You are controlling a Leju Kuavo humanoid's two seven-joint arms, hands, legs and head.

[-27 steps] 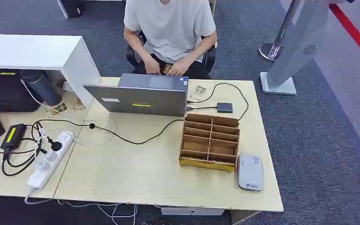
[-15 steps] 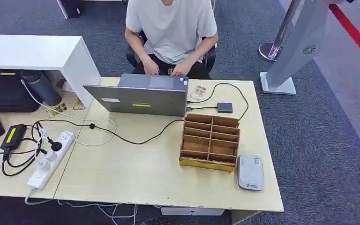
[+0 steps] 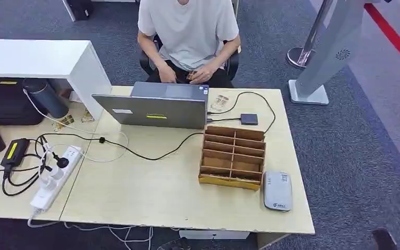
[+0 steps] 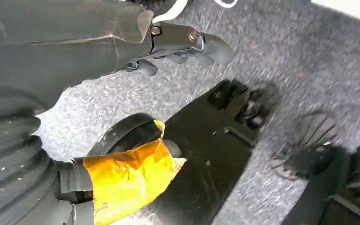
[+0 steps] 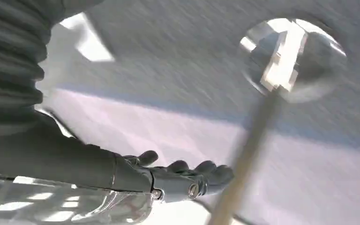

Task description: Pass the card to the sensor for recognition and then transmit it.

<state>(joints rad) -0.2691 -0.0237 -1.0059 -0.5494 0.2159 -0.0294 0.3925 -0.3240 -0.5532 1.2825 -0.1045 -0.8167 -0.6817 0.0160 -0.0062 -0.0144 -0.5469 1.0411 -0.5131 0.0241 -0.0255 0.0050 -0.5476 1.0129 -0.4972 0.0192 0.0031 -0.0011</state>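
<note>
the task looks unstarted. the left hand hangs over carpet, fingers loosely curled, empty. the wooden organizer shows no visible card; right of it lies the grey card reader. the right hand is likewise loosely curled and empty.

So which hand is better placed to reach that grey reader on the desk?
Probably right: the grey reader lies at the desk's right end. Left hand and right hand both look empty.
</note>
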